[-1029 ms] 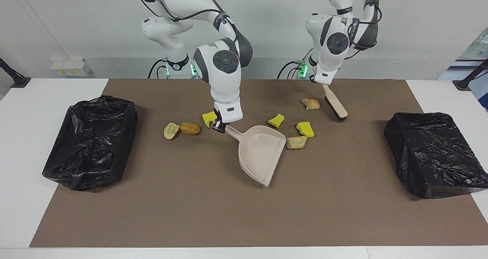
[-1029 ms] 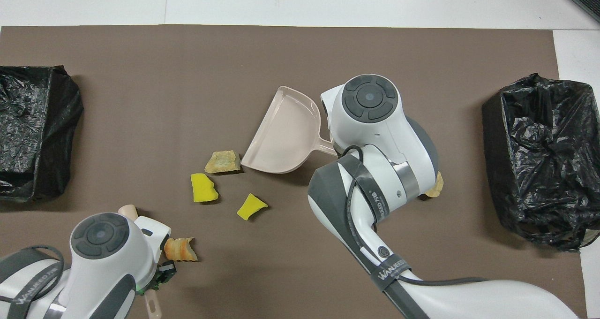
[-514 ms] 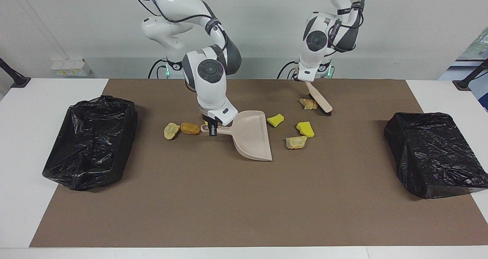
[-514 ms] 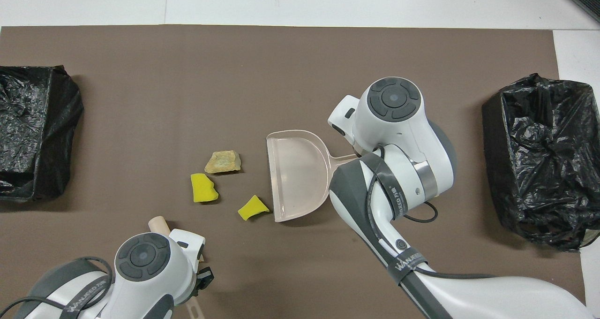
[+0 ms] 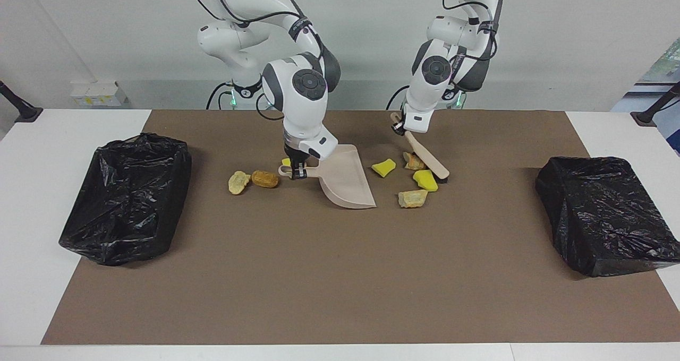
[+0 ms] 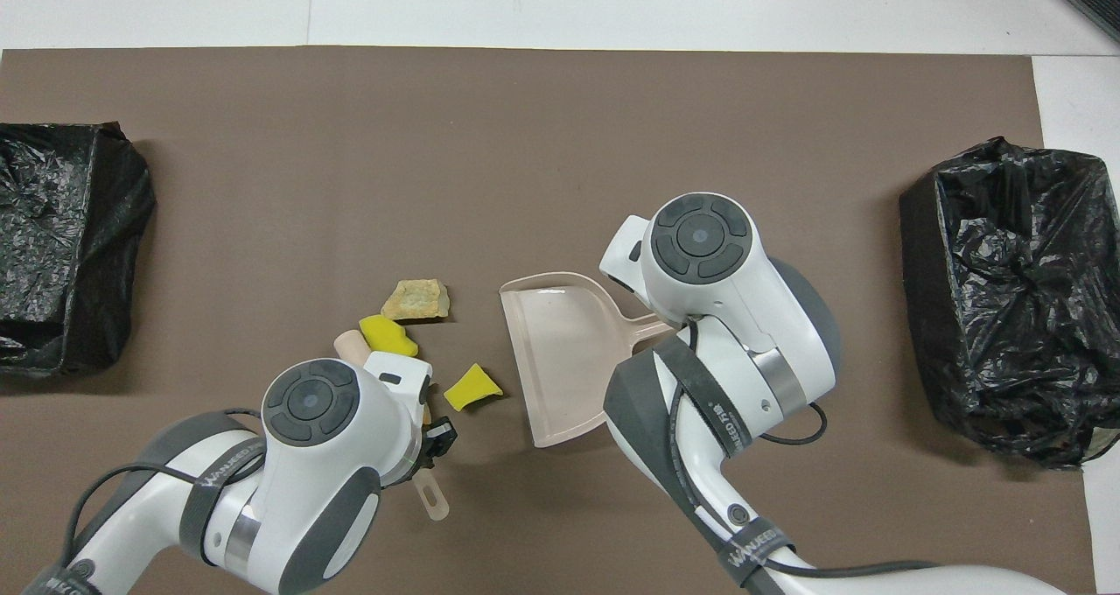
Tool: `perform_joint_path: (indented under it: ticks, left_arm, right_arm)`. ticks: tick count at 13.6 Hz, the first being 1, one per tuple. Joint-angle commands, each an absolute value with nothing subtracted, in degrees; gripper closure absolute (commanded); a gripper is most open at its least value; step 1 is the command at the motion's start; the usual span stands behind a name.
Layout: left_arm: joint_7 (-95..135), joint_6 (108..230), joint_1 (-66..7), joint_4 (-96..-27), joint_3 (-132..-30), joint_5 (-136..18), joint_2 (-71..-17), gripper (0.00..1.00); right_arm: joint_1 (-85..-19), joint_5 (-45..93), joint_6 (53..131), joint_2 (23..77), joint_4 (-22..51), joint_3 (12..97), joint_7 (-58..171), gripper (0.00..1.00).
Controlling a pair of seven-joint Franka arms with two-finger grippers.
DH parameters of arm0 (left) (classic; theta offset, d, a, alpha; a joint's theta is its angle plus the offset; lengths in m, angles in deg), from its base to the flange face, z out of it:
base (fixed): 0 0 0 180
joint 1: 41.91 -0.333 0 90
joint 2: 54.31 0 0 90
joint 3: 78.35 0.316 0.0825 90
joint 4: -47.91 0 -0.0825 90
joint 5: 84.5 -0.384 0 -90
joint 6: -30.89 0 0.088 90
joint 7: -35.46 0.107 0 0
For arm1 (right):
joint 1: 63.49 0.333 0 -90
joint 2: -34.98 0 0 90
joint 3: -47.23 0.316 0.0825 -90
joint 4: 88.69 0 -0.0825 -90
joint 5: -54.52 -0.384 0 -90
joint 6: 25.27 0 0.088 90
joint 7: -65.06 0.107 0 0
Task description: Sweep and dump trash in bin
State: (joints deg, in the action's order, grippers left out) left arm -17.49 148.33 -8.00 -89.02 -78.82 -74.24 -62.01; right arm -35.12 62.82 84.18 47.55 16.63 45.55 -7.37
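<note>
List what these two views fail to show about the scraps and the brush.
- Overhead view: the right arm covers three scraps beside the dustpan handle.
- Overhead view: the left arm covers most of the brush and the crusty lump beside it.
- Facing view: the right gripper covers most of one yellow chunk.

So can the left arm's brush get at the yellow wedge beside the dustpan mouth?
Probably yes: the brush in the left pincer sits by the wedge, with the crusty lump between and the dustpan mouth facing it.
</note>
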Motion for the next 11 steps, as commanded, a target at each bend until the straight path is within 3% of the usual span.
perform_joint_path:
  ticks: [1, 7, 11]
  left_arm:
    - [-8.3, 151.1, -4.9, -87.6, -78.1, -73.2, -60.2, 1.0]
    - [-0.7, 154.5, 3.6, -86.3, -78.3, -68.1, -60.3, 1.0]
    - [-6.0, 151.2, 6.8, -75.3, -78.1, -64.3, -55.3, 1.0]
  right_arm:
    - [-34.3, 63.9, 85.5, 45.0, 20.3, 45.9, -7.5, 1.0]
    - [-34.4, 59.5, 88.3, 43.0, 25.1, 46.0, -3.5, 1.0]
    - [-34.4, 59.5, 88.4, 42.8, 25.5, 46.0, -2.8, 1.0]
